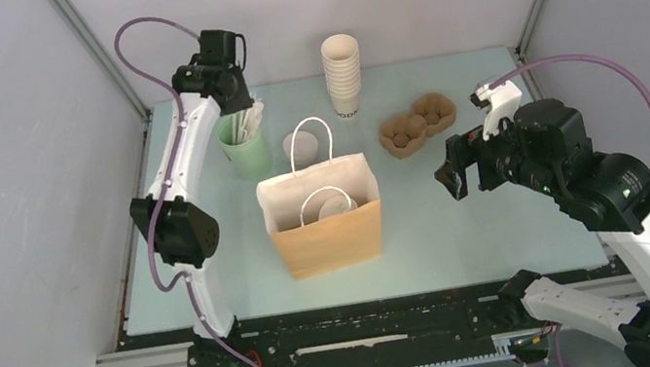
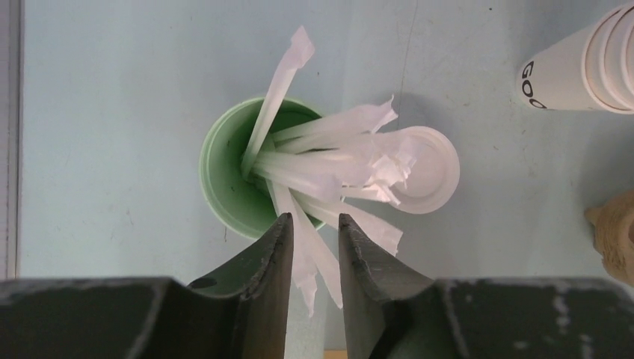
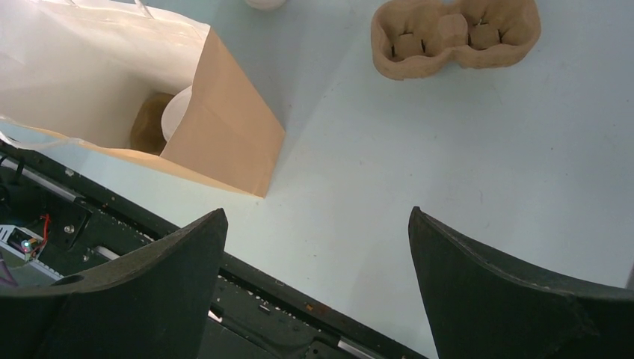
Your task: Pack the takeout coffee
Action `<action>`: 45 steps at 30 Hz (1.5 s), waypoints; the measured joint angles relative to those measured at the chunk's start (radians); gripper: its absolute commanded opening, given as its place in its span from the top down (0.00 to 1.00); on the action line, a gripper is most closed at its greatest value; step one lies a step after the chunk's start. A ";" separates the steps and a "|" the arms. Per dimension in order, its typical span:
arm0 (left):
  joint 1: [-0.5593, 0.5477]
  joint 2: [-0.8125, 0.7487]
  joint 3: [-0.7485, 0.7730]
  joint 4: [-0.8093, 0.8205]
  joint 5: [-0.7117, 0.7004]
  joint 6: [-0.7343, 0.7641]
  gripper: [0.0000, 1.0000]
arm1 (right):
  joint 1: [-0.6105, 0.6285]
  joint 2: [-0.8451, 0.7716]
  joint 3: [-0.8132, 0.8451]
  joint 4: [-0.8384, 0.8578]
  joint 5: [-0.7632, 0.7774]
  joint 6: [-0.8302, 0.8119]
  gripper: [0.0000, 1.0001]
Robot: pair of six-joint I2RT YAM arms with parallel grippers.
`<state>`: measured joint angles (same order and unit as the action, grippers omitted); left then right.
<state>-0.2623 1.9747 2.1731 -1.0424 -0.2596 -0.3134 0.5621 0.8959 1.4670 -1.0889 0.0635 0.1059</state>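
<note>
The packing looked well along. The takeout coffee (image 1: pixel 326 205) seemed to sit already inside the paper bag (image 1: pixel 330 242) at the middle of the table. Only its round white lid showed, with a brown holder (image 3: pixel 148 124) beside it. That this was the coffee is a judgement, since no cup wall or lettering could be seen. Another round white lid (image 2: pixel 430 172) stood just beside the green cup (image 2: pixel 224 176).

What seemed left was a straw. The green cup stood at about 11 o'clock from the bag. The left gripper (image 2: pixel 314 221) hung over the cup's edge, jaws narrow on either side of two wrapped straws (image 2: pixel 305 250). Whether they already pinched either could not be told. The right gripper (image 3: pixel 317 213), at 3 o'clock from the bag, was spread wide and held nothing. A spare cardboard tray (image 1: pixel 417 124) lay at 2 o'clock.
</note>
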 measured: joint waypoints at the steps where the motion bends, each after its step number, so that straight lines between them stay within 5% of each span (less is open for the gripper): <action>1: 0.001 0.014 0.018 -0.003 -0.001 0.004 0.69 | -0.001 0.003 0.000 0.000 -0.002 0.000 0.00; 19: 0.008 0.114 0.076 -0.006 -0.026 0.055 0.74 | -0.010 0.042 0.000 -0.002 -0.013 -0.014 0.00; 28: 0.010 0.137 0.108 0.003 -0.056 0.088 0.99 | -0.011 0.050 0.016 -0.023 -0.015 -0.027 0.00; 34: 0.010 0.134 0.116 0.008 -0.105 0.105 1.00 | -0.011 0.060 0.030 -0.024 -0.026 -0.034 0.00; 45: -0.001 -0.129 0.135 -0.050 -0.158 0.100 1.00 | -0.012 0.049 0.035 -0.018 -0.070 -0.034 0.00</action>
<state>-0.2634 1.8454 2.3077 -1.0924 -0.4175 -0.2131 0.5503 0.9447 1.5021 -1.1069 -0.0067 0.0723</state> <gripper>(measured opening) 0.008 0.993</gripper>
